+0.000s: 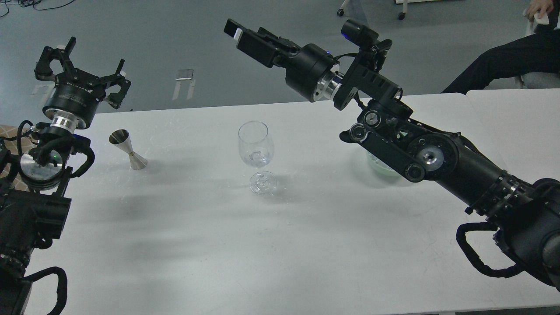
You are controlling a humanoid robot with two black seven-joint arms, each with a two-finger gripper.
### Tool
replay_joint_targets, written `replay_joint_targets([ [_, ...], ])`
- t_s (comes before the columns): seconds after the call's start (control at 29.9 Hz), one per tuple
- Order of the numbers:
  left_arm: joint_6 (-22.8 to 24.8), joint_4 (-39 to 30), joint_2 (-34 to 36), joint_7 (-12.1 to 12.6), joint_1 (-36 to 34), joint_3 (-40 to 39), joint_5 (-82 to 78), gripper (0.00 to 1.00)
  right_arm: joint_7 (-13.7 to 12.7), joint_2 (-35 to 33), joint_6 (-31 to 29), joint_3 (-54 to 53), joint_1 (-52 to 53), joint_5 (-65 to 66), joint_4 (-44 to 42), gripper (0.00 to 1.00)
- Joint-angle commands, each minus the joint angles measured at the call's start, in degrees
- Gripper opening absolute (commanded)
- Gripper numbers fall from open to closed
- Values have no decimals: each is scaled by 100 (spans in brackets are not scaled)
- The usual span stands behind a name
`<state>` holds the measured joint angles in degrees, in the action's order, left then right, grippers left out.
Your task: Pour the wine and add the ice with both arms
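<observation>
A clear wine glass [253, 142] stands upright on the white table [197, 245], near its middle. Something clear and glinting, like ice [257, 155], lies at the bottom of its bowl; I cannot tell any wine apart from it. A steel jigger [127, 149] stands to the left. My left gripper [81, 59] is open and empty, raised beyond the table's far left edge. My right gripper [239, 34] is raised high above and behind the glass, pointing left; its fingers overlap side-on.
A pale green bowl [379, 167] sits on the table, mostly hidden behind my right arm. A second white table [516, 118] adjoins at the right. A seated person's leg [503, 59] shows at the top right.
</observation>
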<state>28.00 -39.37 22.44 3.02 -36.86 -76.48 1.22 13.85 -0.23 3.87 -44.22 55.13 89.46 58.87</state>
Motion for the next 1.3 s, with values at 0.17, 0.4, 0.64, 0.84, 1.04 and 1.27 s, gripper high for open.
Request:
replay_joint_targets([
  [0.17,-303,0,-3,329,-225,54,62,94,-285,23,0,-2281,-81,-436,-103,100],
  [0.4,-216,0,-29,850,-243,19,54,95,-392,-124,-27,-2451,-213,-3026,-542,100],
  [0.64,-233,-237,-153,-46,-252,89,28,96,-365,-293,-35,-2539,-248,-5121,-1290,100],
  [0.84,-268,-246,-302,-38,-234,274,-8,98,-365,-319,-18,-2618,-529,-5756,-1237,100],
  [1.04,-277,-246,-293,-73,-199,362,-25,98,-357,-284,26,-2671,-670,-5773,-1255,100],
  [1.27,-427,-238,-302,-56,-260,415,-69,98,-348,-118,26,-3049,-714,-5773,-1307,100],
])
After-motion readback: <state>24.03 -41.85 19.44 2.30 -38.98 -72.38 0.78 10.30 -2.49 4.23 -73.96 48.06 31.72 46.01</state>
